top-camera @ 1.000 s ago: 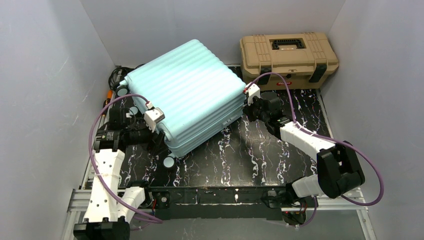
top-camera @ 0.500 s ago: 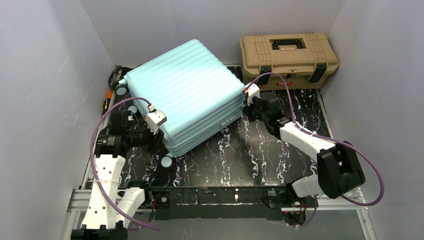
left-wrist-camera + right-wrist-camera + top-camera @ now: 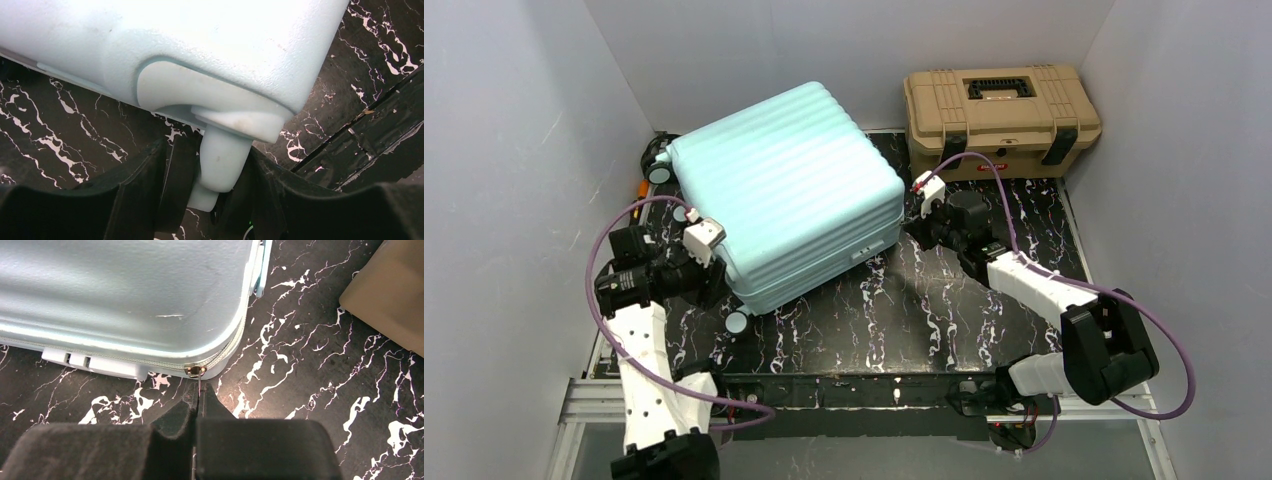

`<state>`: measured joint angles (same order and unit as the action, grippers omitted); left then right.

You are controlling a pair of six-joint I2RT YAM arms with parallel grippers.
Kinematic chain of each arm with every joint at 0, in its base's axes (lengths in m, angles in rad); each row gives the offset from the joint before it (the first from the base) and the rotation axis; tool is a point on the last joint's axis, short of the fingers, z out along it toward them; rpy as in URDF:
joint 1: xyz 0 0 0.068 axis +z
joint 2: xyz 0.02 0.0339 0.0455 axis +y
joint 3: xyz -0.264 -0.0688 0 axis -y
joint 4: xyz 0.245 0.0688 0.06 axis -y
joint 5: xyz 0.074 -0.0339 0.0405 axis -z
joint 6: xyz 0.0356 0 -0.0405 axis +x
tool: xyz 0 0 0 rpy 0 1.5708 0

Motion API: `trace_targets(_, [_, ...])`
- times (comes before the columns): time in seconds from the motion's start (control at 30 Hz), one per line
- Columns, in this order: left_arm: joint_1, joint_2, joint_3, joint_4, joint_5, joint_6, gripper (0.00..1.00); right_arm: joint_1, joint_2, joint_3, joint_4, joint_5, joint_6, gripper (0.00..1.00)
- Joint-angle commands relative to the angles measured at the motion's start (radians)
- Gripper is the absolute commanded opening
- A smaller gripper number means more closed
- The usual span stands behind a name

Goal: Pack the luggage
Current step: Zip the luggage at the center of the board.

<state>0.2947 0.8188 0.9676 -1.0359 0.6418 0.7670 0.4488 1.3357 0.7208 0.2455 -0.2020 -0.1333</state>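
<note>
The luggage (image 3: pixel 784 185), a pale mint ribbed hard-shell suitcase, lies closed on the black marbled table (image 3: pixel 944 300). My left gripper (image 3: pixel 711 276) is at its near-left corner. In the left wrist view the jaws (image 3: pixel 210 182) are closed round the suitcase's mint wheel stem (image 3: pixel 222 160) and its black wheel (image 3: pixel 181 185). My right gripper (image 3: pixel 921 215) is at the suitcase's right corner. In the right wrist view it (image 3: pixel 199 401) is shut on the thin zipper pull (image 3: pixel 199 382), which hangs from the brass slider (image 3: pixel 194 370).
A tan toolbox (image 3: pixel 1002 108) with black latches stands at the back right, and its corner shows in the right wrist view (image 3: pixel 395 300). Grey walls close in the left, back and right. Another suitcase wheel (image 3: pixel 737 322) rests near the front.
The suitcase has slid and turned to the left, its near corner drawn left by my left gripper. The right gripper has stayed at the right corner.
</note>
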Motion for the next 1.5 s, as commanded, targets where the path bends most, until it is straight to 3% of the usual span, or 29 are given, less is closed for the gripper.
trace_targets(0.0, [0.231,0.031,0.053,0.015,-0.178,0.011,0.0,-0.041,-0.041,0.016,0.112,0.182,-0.007,0.01])
trace_targets(0.2, [0.364,0.074,0.057,-0.018,-0.065,0.145,0.0,-0.041,-0.009,0.068,0.087,0.188,-0.045,0.01])
trace_targets(0.47, [0.584,0.198,0.145,-0.23,0.203,0.486,0.0,-0.039,0.066,0.153,0.073,0.328,-0.131,0.01])
trace_targets(0.63, [0.671,0.306,0.208,-0.327,0.271,0.641,0.0,-0.039,0.132,0.203,0.123,0.273,-0.192,0.01])
trace_targets(1.03, [0.688,0.292,0.141,-0.387,0.276,0.838,0.0,0.004,0.512,0.549,0.12,0.22,-0.207,0.01])
trace_targets(1.2, [0.692,0.304,0.15,-0.471,0.295,0.945,0.0,0.004,0.642,0.746,0.045,0.166,-0.204,0.01])
trace_targets(1.37, [0.693,0.307,0.168,-0.577,0.315,1.043,0.0,0.004,0.608,0.716,0.066,0.078,-0.161,0.01])
trace_targets(1.47, [0.693,0.291,0.159,-0.549,0.314,1.018,0.0,0.002,0.546,0.655,0.077,0.066,-0.14,0.01])
